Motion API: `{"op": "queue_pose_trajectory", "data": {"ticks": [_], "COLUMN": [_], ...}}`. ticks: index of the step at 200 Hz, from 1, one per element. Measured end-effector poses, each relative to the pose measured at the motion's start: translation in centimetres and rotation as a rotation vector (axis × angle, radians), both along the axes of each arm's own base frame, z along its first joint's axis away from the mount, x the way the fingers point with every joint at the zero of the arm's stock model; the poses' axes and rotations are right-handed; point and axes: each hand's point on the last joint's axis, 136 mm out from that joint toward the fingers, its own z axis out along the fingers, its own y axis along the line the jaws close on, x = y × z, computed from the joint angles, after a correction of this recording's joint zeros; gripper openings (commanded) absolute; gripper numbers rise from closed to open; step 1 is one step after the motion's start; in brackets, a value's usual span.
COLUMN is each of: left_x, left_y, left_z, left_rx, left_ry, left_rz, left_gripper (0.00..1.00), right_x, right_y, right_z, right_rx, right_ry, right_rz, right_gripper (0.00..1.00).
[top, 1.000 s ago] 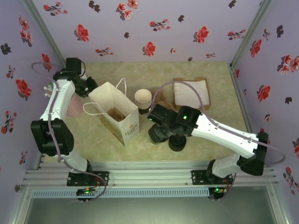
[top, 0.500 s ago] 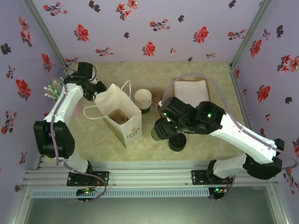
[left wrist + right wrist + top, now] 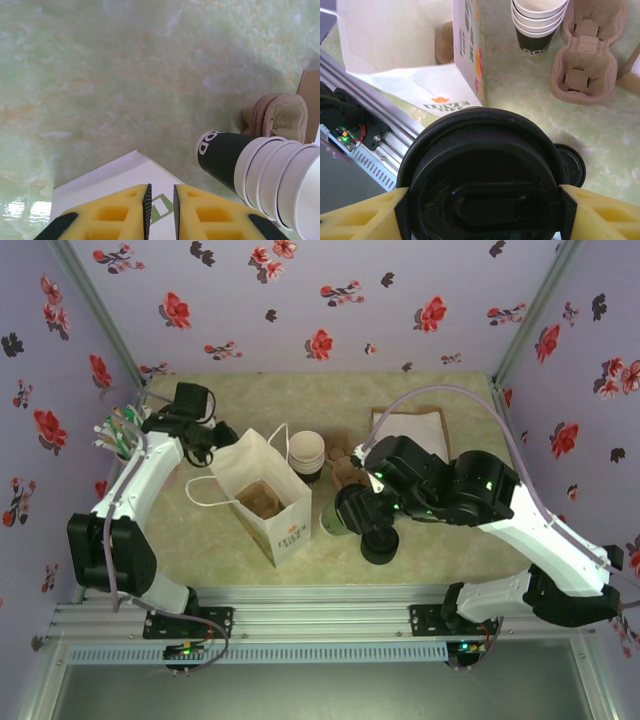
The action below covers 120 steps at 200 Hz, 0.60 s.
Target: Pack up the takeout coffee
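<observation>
Top external: right gripper (image 3: 350,515) clamps takeout coffee (image 3: 335,524), just beside right wall of paper bag (image 3: 268,498). Bag mouth lies left of cup. Left gripper (image 3: 207,440) at bag's far-left rim.

Left wrist: jaws narrow, slit only. Rim pinched or not, cannot tell.

Right wrist: lid faces camera, yellow fingers (image 3: 360,220) either side. Cup axis judged off upright; right arm must carry it left, over mouth.

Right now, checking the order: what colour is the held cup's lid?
Black. The lid, clamped in the right end effector, shows best in the right wrist view.
</observation>
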Motion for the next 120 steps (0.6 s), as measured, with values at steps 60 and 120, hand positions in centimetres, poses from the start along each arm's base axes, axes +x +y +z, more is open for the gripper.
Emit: {"op": "queue_pose_trajectory", "data": {"ticks": [60,120], "left_x": [0.9,0.5], "left_y": [3.9,7.3], "left_z": [1.8,2.3], "left_rx": [0.020,0.051], "left_ry": [-0.021,-0.026], "left_rz": [0.093,0.157], "left_gripper": [0.33,0.32], "right_x": [0.2,0.3], "right_y": [1.1,2.3], "right_z": [1.6,3.3], "right_rx": [0.025,0.061], "right_ry": [-0.008,-0.020], "right_rz": [0.026,0.053], "right_gripper": [0.70,0.70]}}
